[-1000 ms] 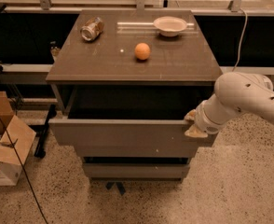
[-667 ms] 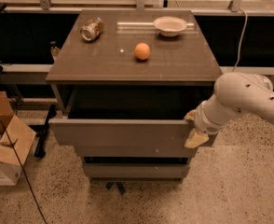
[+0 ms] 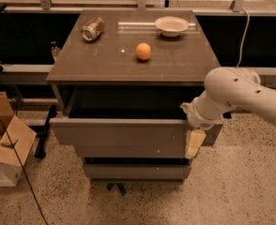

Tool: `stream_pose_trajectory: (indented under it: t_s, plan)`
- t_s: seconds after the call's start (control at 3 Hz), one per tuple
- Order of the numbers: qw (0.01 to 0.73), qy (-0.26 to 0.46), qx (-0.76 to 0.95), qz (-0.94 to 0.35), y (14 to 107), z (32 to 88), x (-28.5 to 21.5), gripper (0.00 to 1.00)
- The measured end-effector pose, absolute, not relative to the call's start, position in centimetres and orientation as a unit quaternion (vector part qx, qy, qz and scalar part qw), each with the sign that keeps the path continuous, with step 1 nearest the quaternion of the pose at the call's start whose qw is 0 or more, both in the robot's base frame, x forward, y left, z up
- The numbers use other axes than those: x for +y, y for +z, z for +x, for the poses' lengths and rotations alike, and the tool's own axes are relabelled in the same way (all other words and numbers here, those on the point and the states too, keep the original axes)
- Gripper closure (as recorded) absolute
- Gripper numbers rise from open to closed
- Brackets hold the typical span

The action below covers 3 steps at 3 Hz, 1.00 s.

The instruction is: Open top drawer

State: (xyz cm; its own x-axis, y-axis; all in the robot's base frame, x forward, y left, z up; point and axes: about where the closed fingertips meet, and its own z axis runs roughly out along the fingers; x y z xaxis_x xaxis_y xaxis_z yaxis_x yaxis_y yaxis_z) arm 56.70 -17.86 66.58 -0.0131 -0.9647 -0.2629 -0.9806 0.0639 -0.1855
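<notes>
The top drawer stands pulled out from under the cabinet top. Its plain grey front panel faces me and the dark box shows behind it. My gripper hangs at the right end of that front panel, pointing down, at the end of the white arm that comes in from the right. I cannot tell whether it touches the panel.
On the cabinet top lie a tipped can, an orange and a white bowl. A narrower drawer front sits below. Cardboard boxes stand at the left on the speckled floor. A dark rail and wall run behind.
My gripper has barely moved from the drawer's top right edge. The drawer has stayed pulled out.
</notes>
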Motion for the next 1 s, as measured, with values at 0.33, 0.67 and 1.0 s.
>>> stream_pose_trajectory:
  t_s: [0.33, 0.67, 1.0]
  plan:
    - [0.162, 0.037, 0.708, -0.687, 66.1, 57.2, -17.5, 0.00]
    - [0.154, 0.064, 0.712, -0.682, 64.7, 57.2, -17.9, 0.19]
    - [0.151, 0.075, 0.721, -0.672, 64.3, 56.1, -19.1, 0.42]
